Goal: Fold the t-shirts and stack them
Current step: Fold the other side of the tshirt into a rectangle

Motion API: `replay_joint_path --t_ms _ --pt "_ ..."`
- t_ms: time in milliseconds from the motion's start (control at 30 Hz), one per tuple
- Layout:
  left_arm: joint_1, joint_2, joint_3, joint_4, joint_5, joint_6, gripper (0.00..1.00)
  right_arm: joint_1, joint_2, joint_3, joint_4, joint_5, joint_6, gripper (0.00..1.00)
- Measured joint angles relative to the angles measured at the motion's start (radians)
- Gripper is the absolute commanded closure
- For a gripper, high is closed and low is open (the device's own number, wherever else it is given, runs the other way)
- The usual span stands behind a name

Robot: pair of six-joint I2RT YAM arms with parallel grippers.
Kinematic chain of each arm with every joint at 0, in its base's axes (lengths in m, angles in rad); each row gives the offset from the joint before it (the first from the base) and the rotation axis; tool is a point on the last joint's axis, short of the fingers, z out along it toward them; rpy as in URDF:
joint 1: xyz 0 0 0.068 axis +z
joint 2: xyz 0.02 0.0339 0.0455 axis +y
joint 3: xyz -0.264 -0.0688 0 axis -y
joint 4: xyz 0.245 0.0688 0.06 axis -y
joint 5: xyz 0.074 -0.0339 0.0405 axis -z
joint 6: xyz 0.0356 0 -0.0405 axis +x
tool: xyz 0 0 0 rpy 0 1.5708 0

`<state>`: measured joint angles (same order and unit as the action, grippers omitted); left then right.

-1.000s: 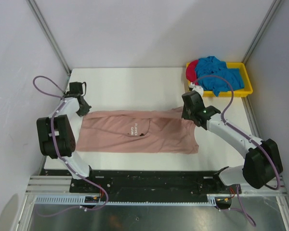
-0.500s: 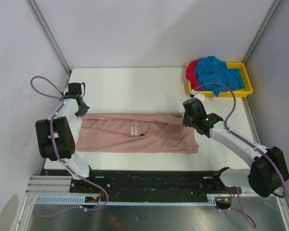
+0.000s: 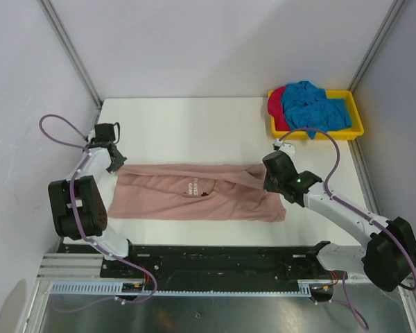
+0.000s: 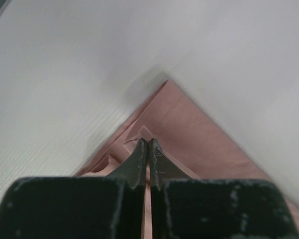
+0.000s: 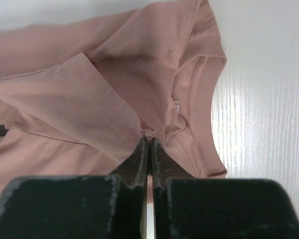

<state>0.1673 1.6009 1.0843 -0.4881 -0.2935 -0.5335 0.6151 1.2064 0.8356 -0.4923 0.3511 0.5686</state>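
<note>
A dusty pink t-shirt (image 3: 194, 191) lies spread across the white table, its small chest print facing up. My left gripper (image 3: 115, 166) is shut on the shirt's far left corner (image 4: 157, 124), the cloth pinched between the fingertips. My right gripper (image 3: 270, 182) is shut on the shirt's far right part beside the collar (image 5: 202, 99), with a pinch of cloth between its tips (image 5: 148, 140). A bright blue t-shirt (image 3: 312, 107) and a red t-shirt (image 3: 276, 103) lie bunched in a yellow tray (image 3: 357, 125) at the far right.
The tray stands in the table's far right corner. Grey walls with metal frame posts (image 3: 69, 48) enclose the table on three sides. The white table top (image 3: 194, 132) shows beyond the pink shirt.
Both grippers still hold the pink shirt. The right gripper has moved nearer, and the shirt lies much as before.
</note>
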Motion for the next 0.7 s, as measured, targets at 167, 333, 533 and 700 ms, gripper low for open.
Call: replay_joint_path --t_ms 167,333,533,700 --pt "0.014 -0.002 -0.051 -0.002 0.01 -0.007 1.0 0.013 -0.002 -0.028 -0.006 0.0 0.009 1.0" --pt "0.021 -0.002 -0.058 -0.004 0.017 -0.01 1.0 0.019 -0.008 -0.034 -0.009 0.0 0.012 1.0" --pt "0.024 -0.011 -0.058 -0.004 0.018 -0.01 1.0 0.021 -0.048 -0.034 -0.014 0.0 0.019 1.0" --pt "0.031 -0.03 -0.058 -0.004 0.018 -0.01 1.0 0.043 -0.053 -0.036 -0.029 0.0 0.034 1.0"
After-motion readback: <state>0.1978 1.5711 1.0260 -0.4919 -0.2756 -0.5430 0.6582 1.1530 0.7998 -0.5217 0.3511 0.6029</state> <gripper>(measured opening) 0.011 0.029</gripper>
